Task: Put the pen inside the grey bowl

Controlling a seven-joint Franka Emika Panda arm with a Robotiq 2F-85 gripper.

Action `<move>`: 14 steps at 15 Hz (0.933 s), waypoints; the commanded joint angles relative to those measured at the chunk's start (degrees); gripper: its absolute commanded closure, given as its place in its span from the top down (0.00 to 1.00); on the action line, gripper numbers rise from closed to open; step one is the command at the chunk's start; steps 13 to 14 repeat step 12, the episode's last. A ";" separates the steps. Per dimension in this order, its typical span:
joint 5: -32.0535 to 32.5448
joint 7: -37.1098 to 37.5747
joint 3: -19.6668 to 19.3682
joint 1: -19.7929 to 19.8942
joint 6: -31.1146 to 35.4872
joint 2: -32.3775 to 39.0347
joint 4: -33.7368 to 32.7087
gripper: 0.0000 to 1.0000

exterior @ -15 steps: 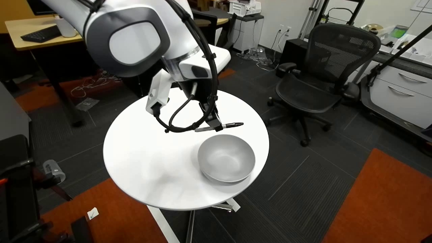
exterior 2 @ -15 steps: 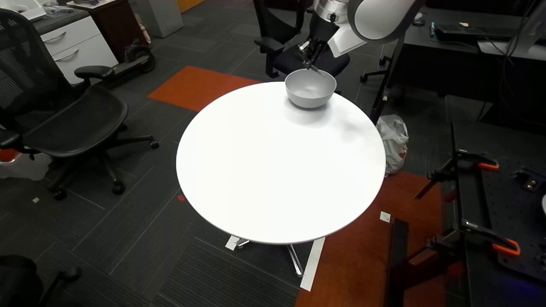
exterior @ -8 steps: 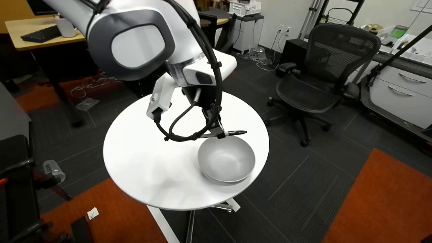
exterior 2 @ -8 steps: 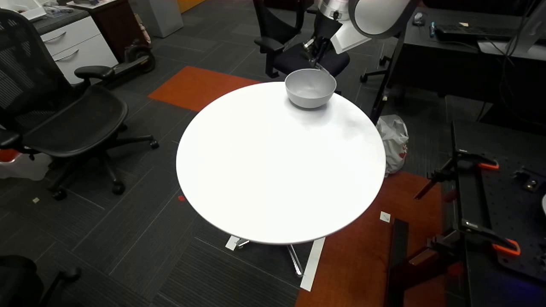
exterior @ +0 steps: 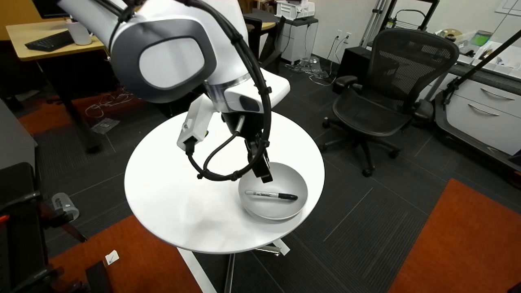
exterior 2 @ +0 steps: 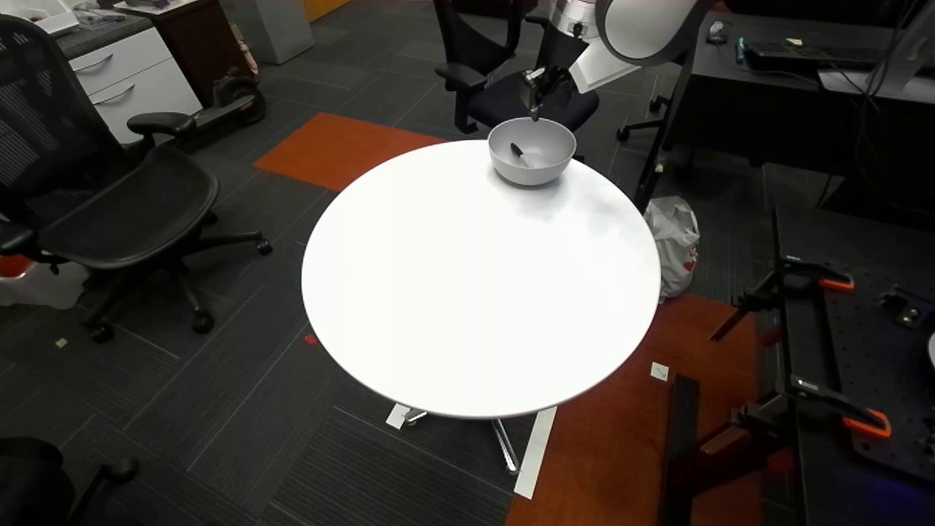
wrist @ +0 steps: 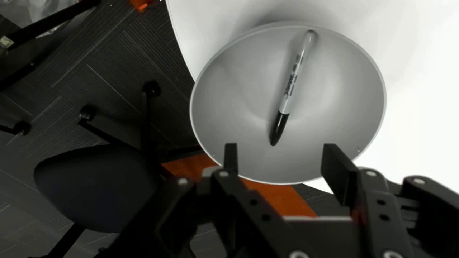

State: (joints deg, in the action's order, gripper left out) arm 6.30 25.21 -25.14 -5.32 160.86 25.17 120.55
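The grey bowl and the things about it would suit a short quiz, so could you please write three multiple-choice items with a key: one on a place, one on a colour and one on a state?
1. Where is the pen?
A) On the floor
B) Inside the grey bowl
C) On the bare tabletop

2. What colour is the pen's cap?
A) Black
B) Red
C) Yellow

3. How does the gripper stand?
A) Shut on the pen
B) Shut, holding nothing
C) Open, holding nothing

1: B, since the wrist view and both exterior views show the pen within the grey bowl.
2: A, since the cap shows black in the wrist view.
3: C, since the wrist view shows a gap between the fingertips, with the pen lying apart from them.
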 commanded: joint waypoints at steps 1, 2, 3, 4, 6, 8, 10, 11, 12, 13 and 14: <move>-0.40 1.27 1.37 1.34 -1.92 0.49 -1.37 0.95; -0.48 1.20 1.50 1.49 -1.83 0.54 -1.31 0.99; -0.60 1.05 1.66 1.70 -1.73 0.64 -1.33 1.00; -0.62 1.08 1.69 1.76 -1.68 0.73 -1.35 1.00; -0.59 1.18 1.63 1.80 -1.59 0.88 -1.39 1.00; 0.36 0.26 1.36 1.76 -0.04 0.67 -0.28 1.00; 0.34 0.25 1.35 1.82 -0.05 0.87 -0.38 1.00; 0.33 0.25 1.35 1.82 -0.05 0.95 -0.45 1.00; 0.33 0.25 1.35 1.82 -0.05 0.98 -0.49 1.00; 0.33 0.25 1.35 1.82 -0.05 0.98 -0.49 1.00; 0.33 0.25 1.35 1.82 -0.05 0.98 -0.49 1.00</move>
